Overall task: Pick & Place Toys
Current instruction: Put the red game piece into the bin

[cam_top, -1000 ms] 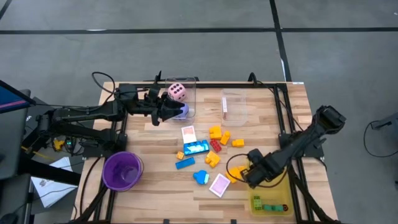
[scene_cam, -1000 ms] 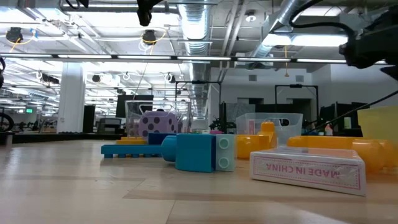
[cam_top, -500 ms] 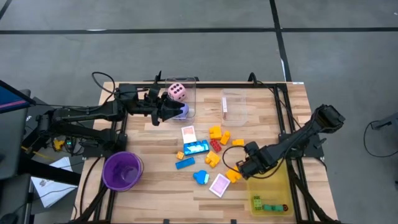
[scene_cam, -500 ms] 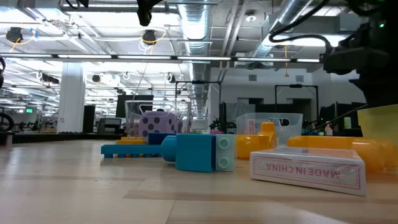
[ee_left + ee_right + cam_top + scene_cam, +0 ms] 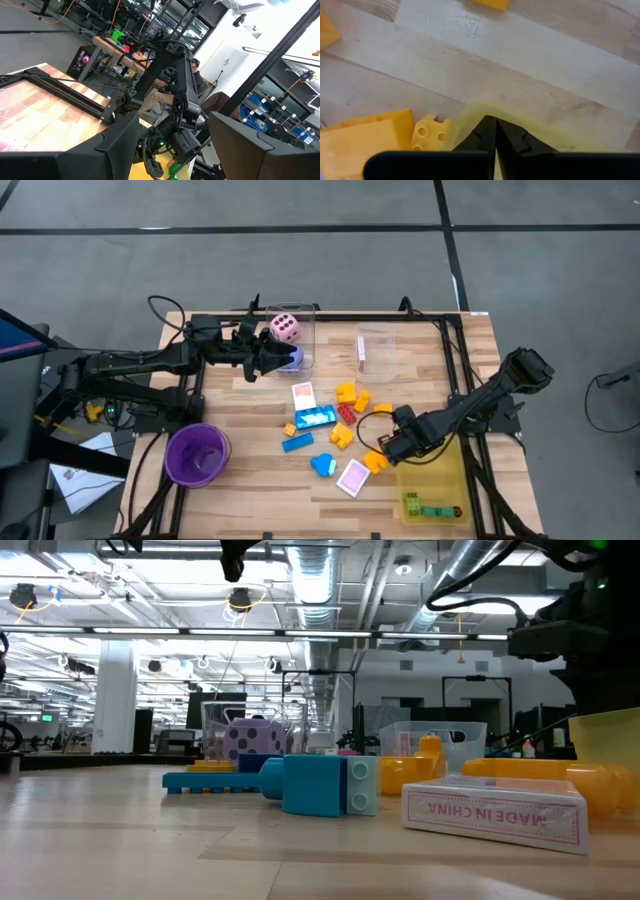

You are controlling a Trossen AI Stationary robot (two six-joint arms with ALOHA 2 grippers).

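While the left gripper (image 5: pixel 283 358) hangs at the near wall of the clear box (image 5: pixel 300 310) at the table's far side, its fingers (image 5: pixel 120 145) stand apart; can't tell whether it's gripping anything. A purple dotted die (image 5: pixel 292 358) shows right at its tips, and a pink dotted die (image 5: pixel 285 327) sits in that box.

Right gripper (image 5: pixel 385 448) is low at the corner of the yellow tray (image 5: pixel 455 475), jaws pressed together and empty, tips over the tray's rim (image 5: pixel 485 112). An orange block (image 5: pixel 375 461) lies just beside it; in the right wrist view a yellow studded block (image 5: pixel 431 132) and a yellow wedge (image 5: pixel 365 145) lie next to the fingertips.

Toys are mostly loose mid-table: yellow blocks (image 5: pixel 346 392), a red block (image 5: pixel 346 414), a blue flat brick (image 5: pixel 296 443), a blue block (image 5: pixel 323 465), two pink-white cards (image 5: pixel 303 394) and (image 5: pixel 353 477). Green blocks (image 5: pixel 412 505) are in the tray. A second clear box (image 5: pixel 388 352) holds a thin red-white piece. Purple cup (image 5: pixel 196 453) stands at the left near edge.
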